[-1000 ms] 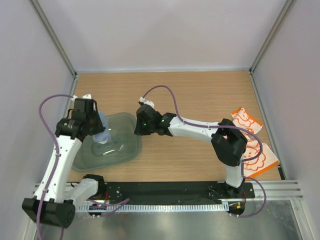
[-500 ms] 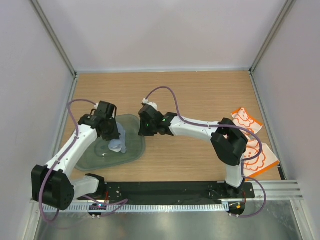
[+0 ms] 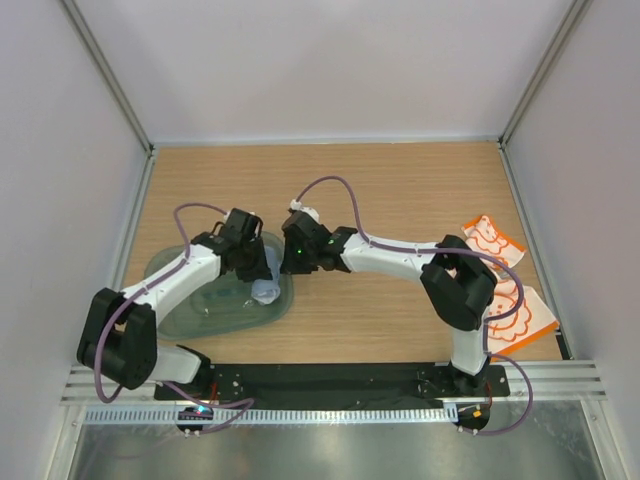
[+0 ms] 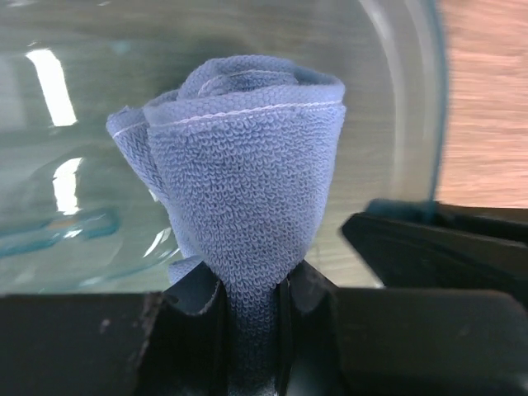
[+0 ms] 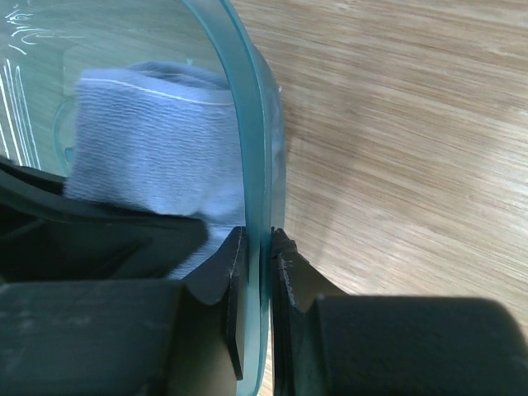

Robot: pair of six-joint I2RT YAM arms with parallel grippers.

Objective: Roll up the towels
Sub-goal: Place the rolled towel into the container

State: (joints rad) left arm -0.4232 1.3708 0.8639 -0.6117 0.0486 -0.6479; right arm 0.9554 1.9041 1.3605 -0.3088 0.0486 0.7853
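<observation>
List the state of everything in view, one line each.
left gripper: shut on the pale blue towel.
right gripper: shut on the plastic tray rim.
pale blue towel: rolled, held over the plastic tray.
plastic tray: rim clamped at its right side.
patterned towels: unrolled, flat at the table's right edge.

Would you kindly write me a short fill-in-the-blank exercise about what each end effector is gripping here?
1. The rolled towel in the left end effector is pale ____.
2. The right end effector grips the plastic tray by its ____.
3. The orange and white towels lie at the ____ edge of the table.
Missing words: blue; rim; right.
</observation>
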